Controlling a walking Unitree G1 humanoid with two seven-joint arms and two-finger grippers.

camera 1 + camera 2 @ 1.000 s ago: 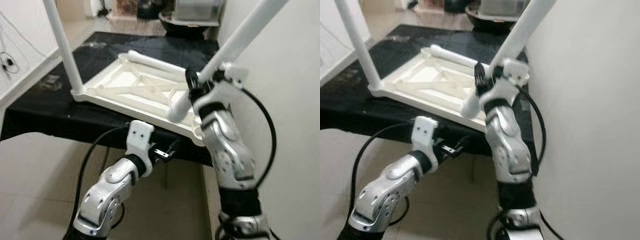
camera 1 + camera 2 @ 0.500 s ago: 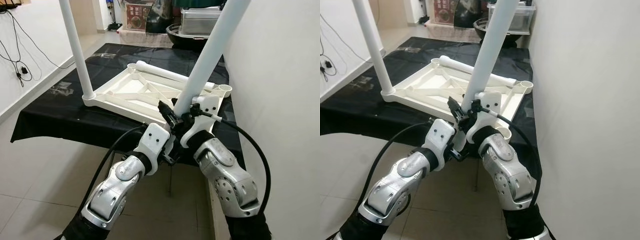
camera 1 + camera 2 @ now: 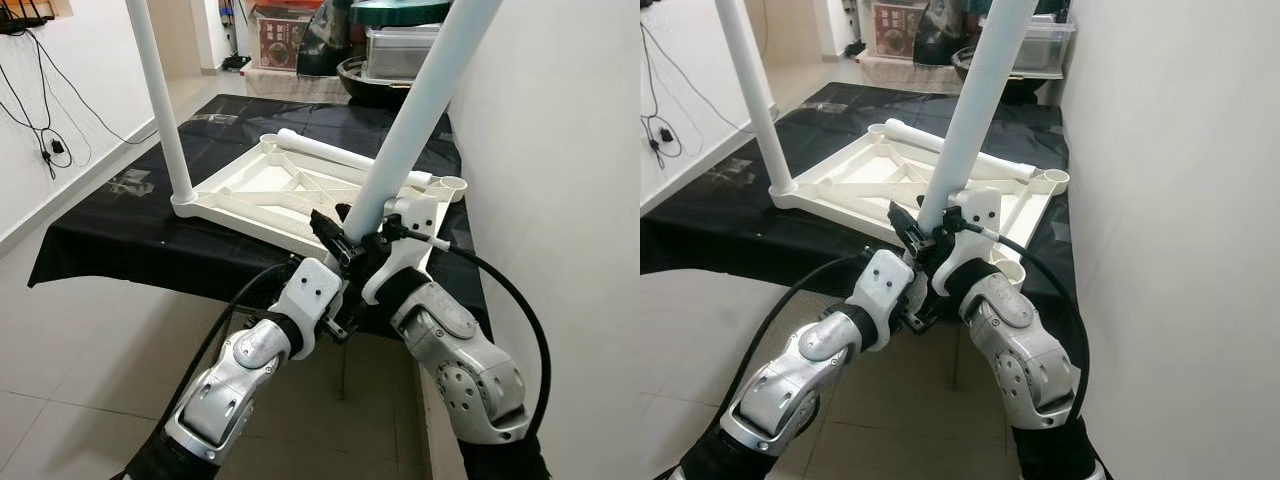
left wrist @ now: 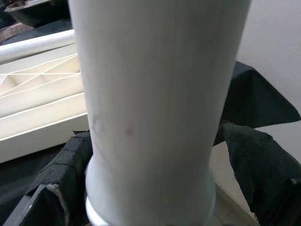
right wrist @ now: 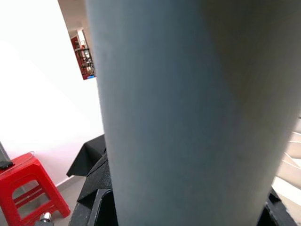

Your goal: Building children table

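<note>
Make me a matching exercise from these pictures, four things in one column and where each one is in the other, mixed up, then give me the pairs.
Things:
1. tilted leg
2. upright leg
3. loose leg
4. tabletop

Places:
A. standing in the tabletop's near left corner
B. lying along the tabletop's far edge
C. upside down on the black cloth
D. between the fingers of the left gripper and the right gripper

Pairs: 1-D, 2-A, 3-B, 4-C
</note>
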